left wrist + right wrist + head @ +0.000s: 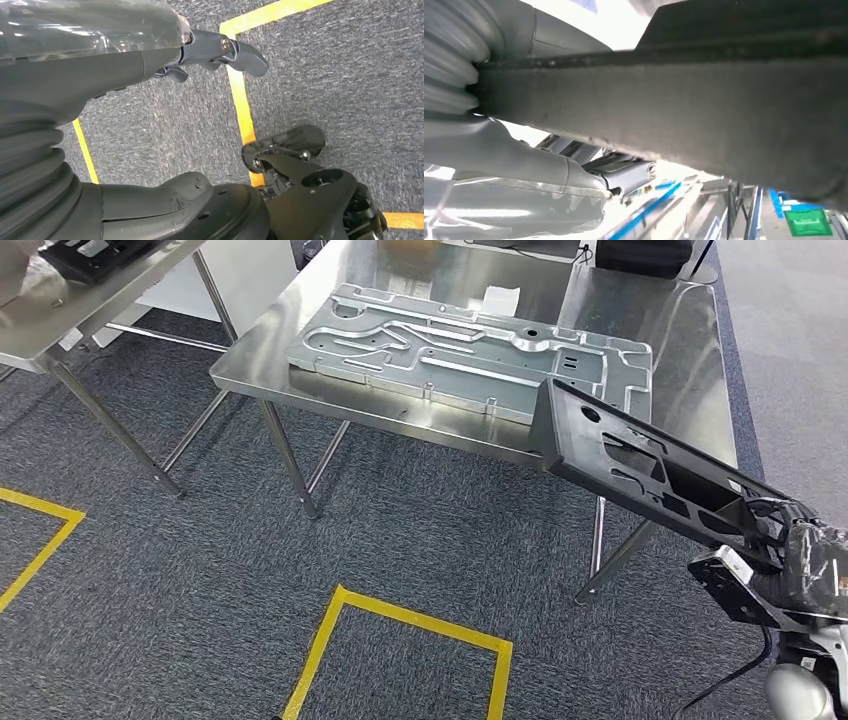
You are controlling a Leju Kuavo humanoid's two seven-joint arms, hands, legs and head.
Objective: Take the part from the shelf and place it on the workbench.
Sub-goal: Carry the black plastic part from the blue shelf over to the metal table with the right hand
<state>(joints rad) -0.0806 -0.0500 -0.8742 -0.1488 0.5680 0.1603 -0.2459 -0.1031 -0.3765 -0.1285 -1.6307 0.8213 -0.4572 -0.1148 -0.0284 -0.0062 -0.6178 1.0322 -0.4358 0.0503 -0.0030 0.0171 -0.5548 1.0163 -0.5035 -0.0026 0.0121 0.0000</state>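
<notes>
One hand carries the load: my right hand [790, 555], at the lower right of the frame, grasps the black part [640, 468] by its near end, and the part sticks out up and to the left, its far end reaching over the front edge of the workbench [320, 315] that fills the upper middle. In the right wrist view the part [704, 110] lies as a dark bar pressed against my hand [524, 145]. My left hand [210, 52] hangs over the carpet with its fingers loosely apart and nothing in them. A large metal plate [450, 345] already takes up the middle of the bench, so I judge the thing to do well is to level the tilted part, aim for bare steel at the right side, and lower it flat before letting go. A far corner catching on the plate looks like the main risk.
</notes>
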